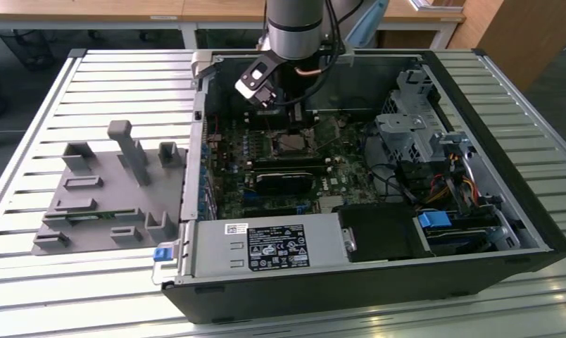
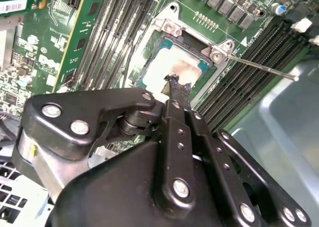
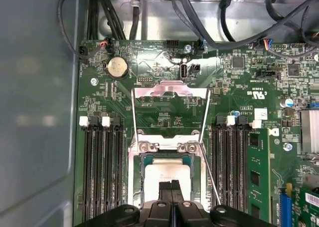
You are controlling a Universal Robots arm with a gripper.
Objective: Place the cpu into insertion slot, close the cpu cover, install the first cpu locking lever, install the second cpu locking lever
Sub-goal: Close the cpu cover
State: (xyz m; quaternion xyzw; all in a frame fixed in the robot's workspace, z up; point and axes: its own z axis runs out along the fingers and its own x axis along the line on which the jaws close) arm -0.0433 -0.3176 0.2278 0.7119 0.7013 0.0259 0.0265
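Observation:
The cpu [image 2: 172, 67] lies flat in the insertion slot [image 3: 136, 179], its silver-tan face up; it also shows in the first wrist view [image 3: 167, 168]. My gripper [image 2: 175, 83] is shut, its two black fingertips pressed together with nothing between them, right over the middle of the cpu, touching it or nearly so. In the exterior view the gripper [image 1: 300, 121] hangs inside the open computer case just above the socket. The cpu cover [image 3: 169, 91] is swung open, away from the slot, with green board showing through its cut-out. Two thin locking levers stick out unlatched beside the socket.
Long black memory slots [image 3: 99, 167] flank the socket on both sides. Cables [image 3: 224, 17] cross the case wall beyond the board. In the exterior view a drive cage [image 1: 410, 134] and power supply [image 1: 264, 246] crowd the case, and a grey parts holder [image 1: 105, 190] sits on the slatted table at that view's left.

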